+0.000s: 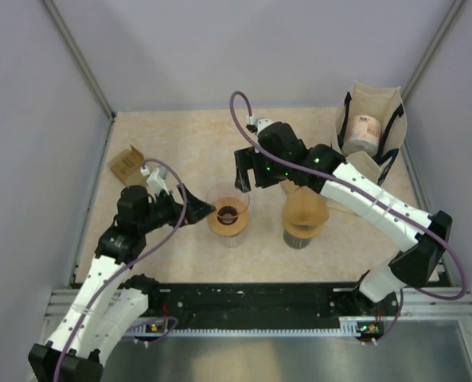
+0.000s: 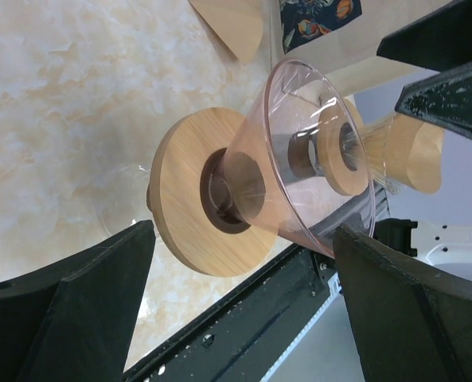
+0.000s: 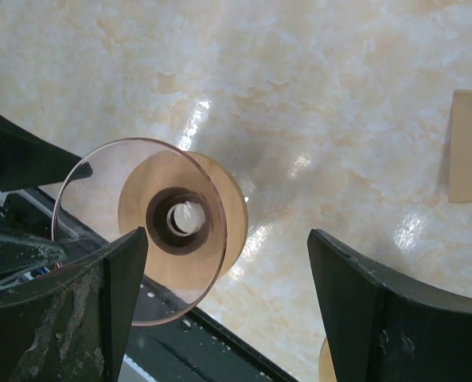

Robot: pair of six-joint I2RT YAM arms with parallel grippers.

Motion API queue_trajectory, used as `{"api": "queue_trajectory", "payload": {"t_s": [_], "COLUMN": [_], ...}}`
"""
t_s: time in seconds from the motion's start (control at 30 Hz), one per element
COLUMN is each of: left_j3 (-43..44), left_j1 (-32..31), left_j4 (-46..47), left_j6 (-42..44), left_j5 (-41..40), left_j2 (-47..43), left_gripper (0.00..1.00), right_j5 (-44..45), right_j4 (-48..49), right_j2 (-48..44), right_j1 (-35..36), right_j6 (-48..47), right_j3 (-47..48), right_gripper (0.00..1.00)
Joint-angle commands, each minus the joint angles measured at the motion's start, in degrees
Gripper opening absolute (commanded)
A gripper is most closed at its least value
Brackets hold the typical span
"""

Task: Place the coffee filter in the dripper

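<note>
The dripper (image 1: 228,213), a clear cone on a round wooden collar, stands at the table's middle over a glass vessel. It also shows in the left wrist view (image 2: 299,151) and the right wrist view (image 3: 172,223). A brown paper coffee filter (image 1: 304,208) sits as an open cone on a dark holder just right of it. My left gripper (image 1: 197,209) is open and empty, its fingers (image 2: 84,302) just left of the dripper, pointing toward it without touching. My right gripper (image 1: 247,179) is open and empty, just behind and above the dripper, fingers (image 3: 379,310) wide apart.
A beige tote bag (image 1: 372,131) holding a round canister stands at the back right. A small brown cardboard box (image 1: 126,165) lies at the back left. A flat tan paper piece (image 3: 468,147) lies on the table near the bag. A black rail (image 1: 251,298) runs along the near edge.
</note>
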Motion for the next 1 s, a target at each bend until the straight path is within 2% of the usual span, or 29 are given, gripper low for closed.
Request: {"api": "queue_trajectory", "payload": {"t_s": [0.0,0.27,0.5,0.67,0.8,0.9,0.97], "left_j3": [-1.4,-2.1,-3.0,0.2,1.8,3.2,3.9], "left_j1": [-0.4,-0.5,-0.5,-0.4,-0.5,-0.4,-0.4], "left_j4": [-0.4,-2.1,-3.8,-3.3,-3.3,-3.3,-3.4], "left_j6": [1.4,1.5,0.0,-0.5,-0.4,0.5,0.8], "left_j5": [1.1,0.9,-2.5,-1.0,-1.7,-3.1,-3.9], "left_j2": [-3.6,-3.7,-7.1,-8.5,-10.8,-11.8,-11.8], "left_gripper": [0.99,0.99,0.99,0.99,0.99,0.99,0.99], "right_j5": [1.4,0.7,1.3,2.0,1.3,2.7,3.1], "right_j4": [4.5,5.1,5.7,6.4,6.4,6.6,6.6], "right_j2": [-3.0,-3.5,-5.0,-6.0,-7.3,-7.3,-6.5], "right_j1": [-0.8,-1.0,-1.8,-3.3,-7.9,-10.6,-13.3], "right_j6": [1.0,1.1,1.3,0.9,1.0,-1.4,-2.9], "right_j3": [-1.0,-1.9,-2.7,-3.0,-3.7,-4.4,-5.0], "right_gripper": [0.82,0.82,0.82,0.83,0.89,0.98,0.99]}}
